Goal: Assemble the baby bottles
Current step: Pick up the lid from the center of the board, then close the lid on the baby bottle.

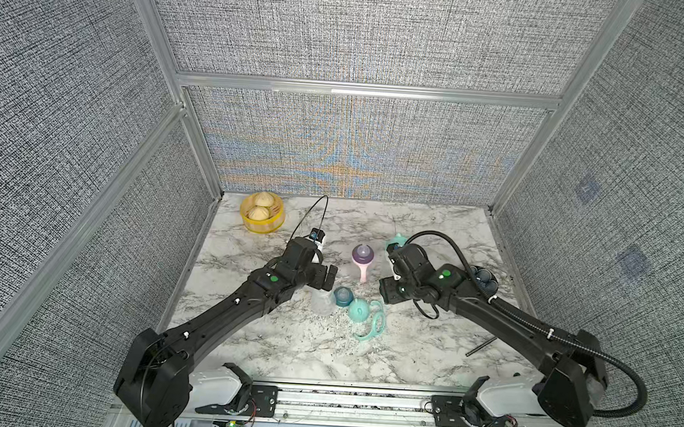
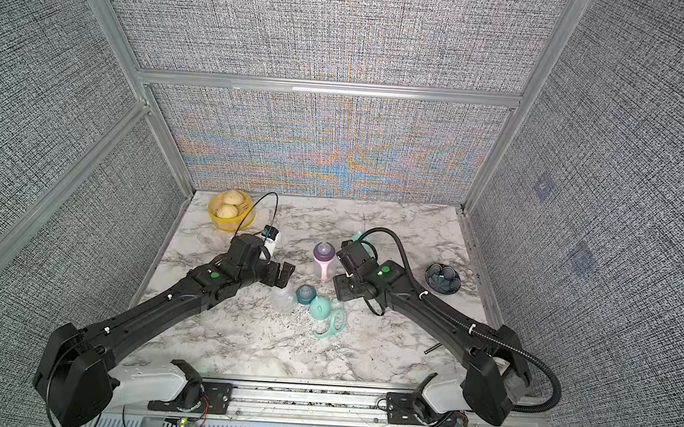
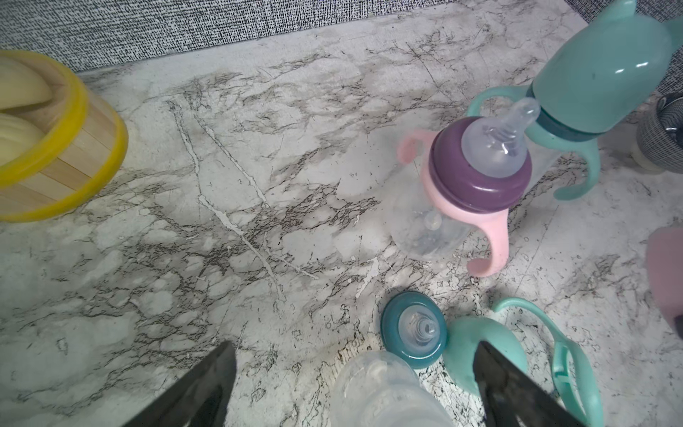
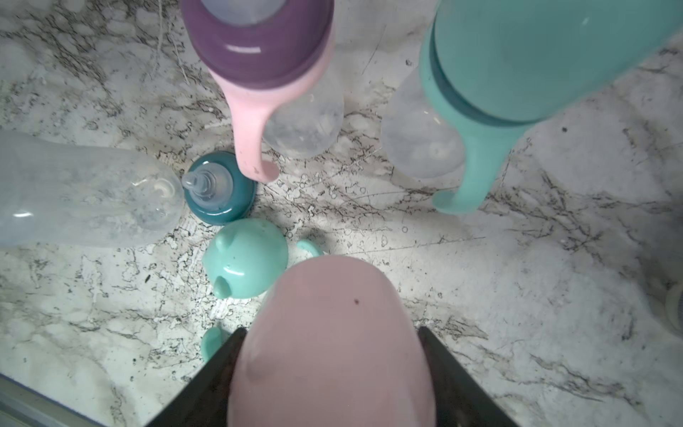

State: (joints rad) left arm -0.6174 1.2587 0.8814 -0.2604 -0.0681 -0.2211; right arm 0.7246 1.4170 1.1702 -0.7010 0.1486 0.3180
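Note:
My right gripper point(image 4: 330, 331) is shut on a pink dome cap point(image 4: 332, 351), held above the table beside the pink-handled bottle point(image 1: 361, 256) with its purple collar and nipple. A mint-capped bottle point(image 4: 536, 55) with mint handles stands behind my right wrist. My left gripper point(image 3: 353, 351) is open, its fingers either side of a bare clear bottle point(image 3: 384, 392) that stands on the table point(image 1: 267, 340) without touching them. Next to that bottle lie a teal nipple collar point(image 1: 342, 296), a loose mint eared cap point(image 1: 359, 310) and a mint looped handle point(image 1: 374, 326).
A yellow basket point(image 1: 262, 213) with buns sits at the far left corner. A dark patterned bowl point(image 2: 443, 278) sits by the right wall, behind my right arm. A thin dark rod point(image 1: 480, 346) lies near the right arm's base. Grey walls enclose three sides.

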